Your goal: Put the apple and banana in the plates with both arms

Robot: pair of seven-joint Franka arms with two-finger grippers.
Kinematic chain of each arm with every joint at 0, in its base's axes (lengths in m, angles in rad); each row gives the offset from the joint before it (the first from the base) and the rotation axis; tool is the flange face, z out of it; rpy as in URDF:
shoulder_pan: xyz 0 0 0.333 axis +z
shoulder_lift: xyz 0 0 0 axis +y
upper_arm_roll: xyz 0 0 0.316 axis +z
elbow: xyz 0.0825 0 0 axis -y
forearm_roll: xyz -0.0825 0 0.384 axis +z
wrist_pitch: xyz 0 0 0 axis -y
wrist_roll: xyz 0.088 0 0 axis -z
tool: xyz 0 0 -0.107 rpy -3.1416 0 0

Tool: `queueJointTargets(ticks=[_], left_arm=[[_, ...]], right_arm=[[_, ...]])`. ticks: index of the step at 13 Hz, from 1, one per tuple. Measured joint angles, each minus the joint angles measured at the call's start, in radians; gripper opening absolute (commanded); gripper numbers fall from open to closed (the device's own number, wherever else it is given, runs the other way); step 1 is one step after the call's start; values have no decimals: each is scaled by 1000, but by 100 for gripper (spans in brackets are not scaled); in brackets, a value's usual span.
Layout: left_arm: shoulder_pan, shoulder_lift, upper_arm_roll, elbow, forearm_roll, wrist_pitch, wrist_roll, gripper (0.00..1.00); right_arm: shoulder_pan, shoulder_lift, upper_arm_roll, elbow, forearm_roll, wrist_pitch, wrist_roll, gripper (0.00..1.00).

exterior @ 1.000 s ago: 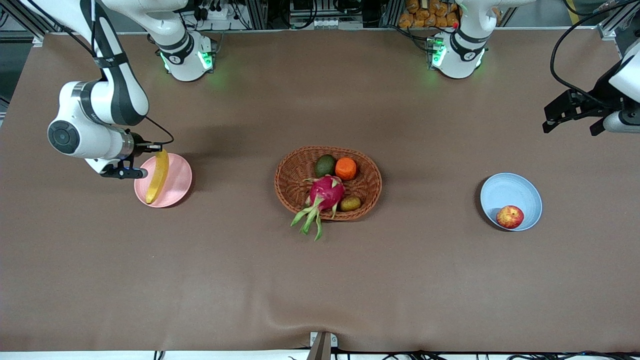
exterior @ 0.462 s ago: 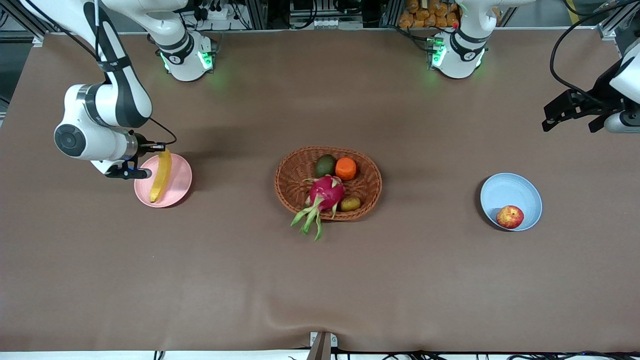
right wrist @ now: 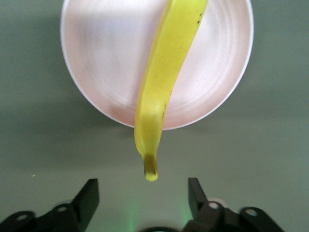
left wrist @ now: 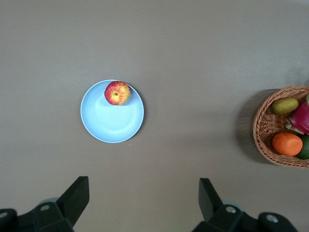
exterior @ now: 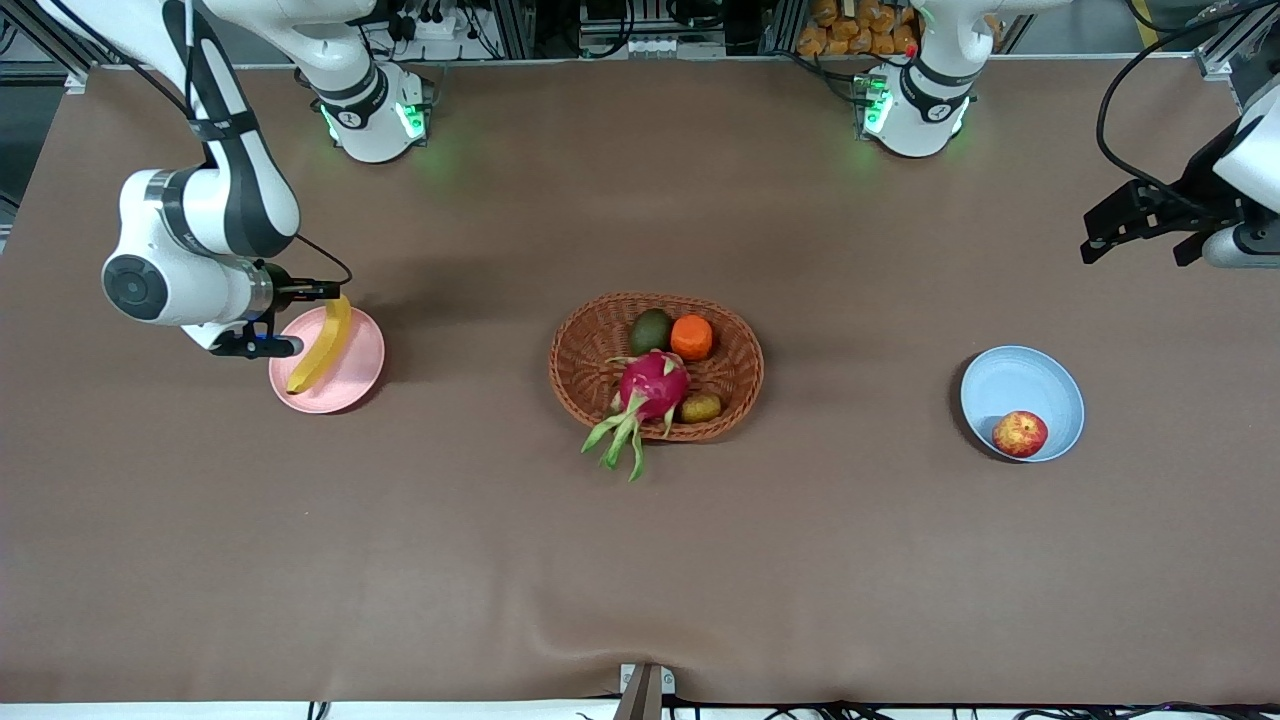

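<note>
The yellow banana (exterior: 320,345) (right wrist: 166,82) lies across the pale pink plate (exterior: 355,375) (right wrist: 96,63), its stem end poking out over the rim. My right gripper (exterior: 282,318) (right wrist: 142,193) hangs open just off that stem end and touches nothing. The red apple (exterior: 1020,434) (left wrist: 117,93) sits at the rim of the light blue plate (exterior: 1015,385) (left wrist: 113,118). High over the left arm's end of the table, my left gripper (exterior: 1140,240) (left wrist: 143,193) waits open and empty.
An oval wicker basket (exterior: 590,330) (left wrist: 263,140) stands mid-table between the two plates, holding a magenta dragon fruit (exterior: 652,385), an orange fruit (exterior: 691,337), and two greenish fruits. Brown table cloth lies bare around the plates.
My right gripper has opened and let go of the banana, which has settled more slanted across the pink plate. The left arm has barely moved.
</note>
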Motion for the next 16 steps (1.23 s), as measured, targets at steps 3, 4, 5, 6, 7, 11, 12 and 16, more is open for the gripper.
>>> queueJointTargets(ticks=[3, 4, 5, 6, 7, 11, 12, 16], left_arm=[[0, 3, 1, 0, 1, -1, 0, 100], [0, 3, 1, 0, 3, -7, 0, 100], [0, 3, 1, 0, 11, -10, 0, 100], [1, 3, 1, 0, 22, -11, 0, 100], [1, 3, 1, 0, 27, -12, 0, 100], [-1, 3, -1, 1, 28, -17, 0, 100], [-1, 3, -1, 1, 28, -18, 0, 100], [-1, 3, -1, 2, 28, -22, 0, 100]], right_arm=[[4, -7, 2, 210, 0, -210, -1, 100], [4, -11, 3, 288, 0, -277, -1, 100], [5, -15, 3, 365, 0, -333, -1, 100], [5, -19, 3, 431, 0, -372, -1, 100], [6, -22, 4, 489, 1, -393, -1, 100], [9, -22, 6, 647, 1, -401, -1, 100], [9, -22, 7, 683, 0, -401, -1, 100], [4, -22, 2, 779, 1, -402, -1, 100]])
